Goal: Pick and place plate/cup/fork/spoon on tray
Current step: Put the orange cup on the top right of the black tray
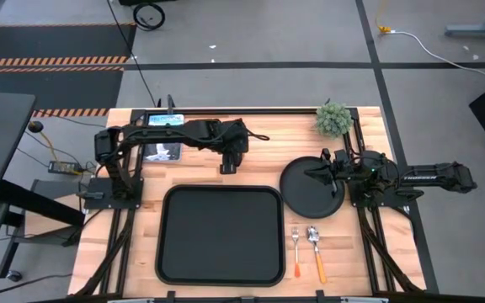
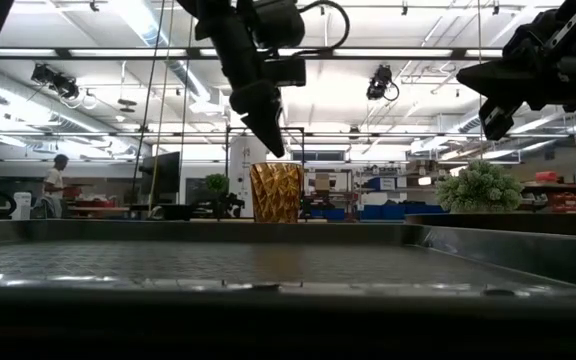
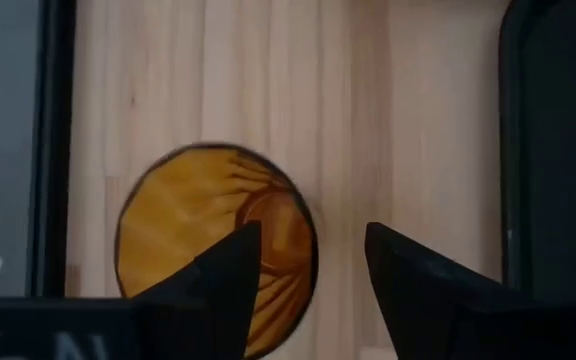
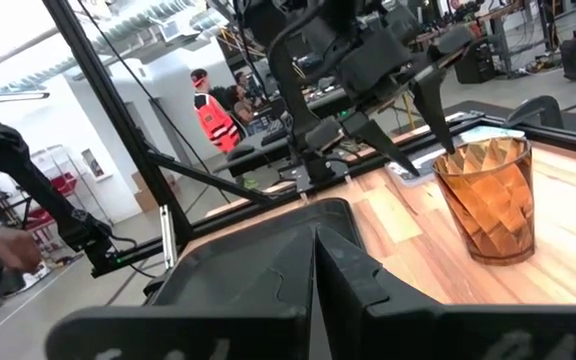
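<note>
Hovering open-fingered just above the amber cup (image 3: 216,240) on the table (image 1: 259,151) behind the empty tray (image 1: 220,234), left gripper (image 3: 306,275), one finger over the rim, risking tipping it while descending.

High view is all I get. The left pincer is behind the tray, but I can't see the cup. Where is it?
Observer: The left wrist view shows the cup standing upright on the table, directly under the left pincer.
Operator: OK. The right pincer is over the plate, I can see that much. Is the left one open?
Observer: Yes, it's open. One finger is over the cup's mouth and the other is over bare wood beside the rim.
Operator: Is it down on the cup yet?
Observer: No. In the low view its fingertips hang just above the cup's rim, not touching it.
</note>
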